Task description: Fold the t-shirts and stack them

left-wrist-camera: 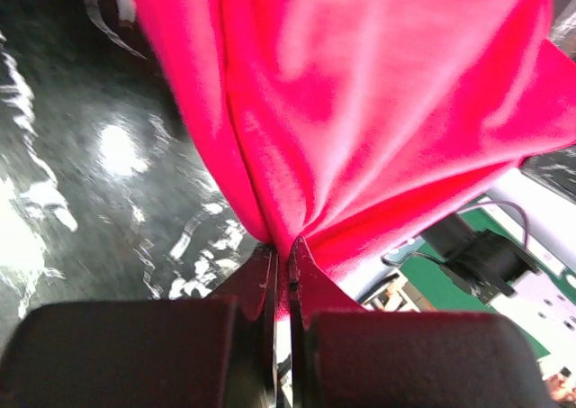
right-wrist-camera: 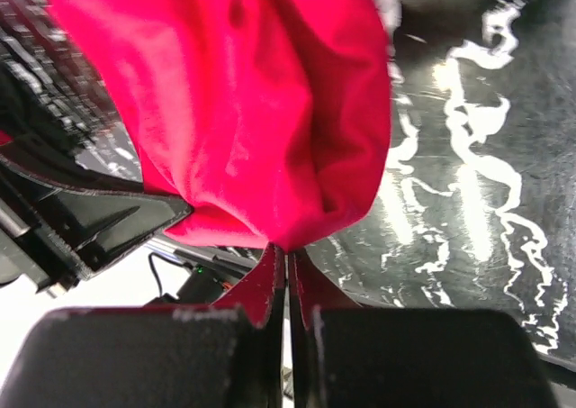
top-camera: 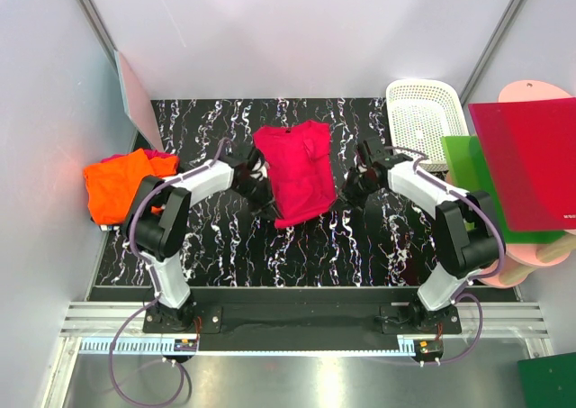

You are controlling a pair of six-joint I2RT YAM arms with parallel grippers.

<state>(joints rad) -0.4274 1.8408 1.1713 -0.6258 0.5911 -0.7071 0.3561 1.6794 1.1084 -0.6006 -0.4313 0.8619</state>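
Your left gripper (left-wrist-camera: pixel 281 250) and right gripper (right-wrist-camera: pixel 286 249) are each clamped on a side edge of the red shirt (top-camera: pixel 297 169). It spans between them, long axis running away from you. The orange shirt (top-camera: pixel 117 187) lies far left.

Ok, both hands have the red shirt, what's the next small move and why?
The left hand and right hand are each shut on a side edge of the red t-shirt, spread between them over the table and not yet folded in half. So I'd probably raise both together and carry the near end toward the far end.
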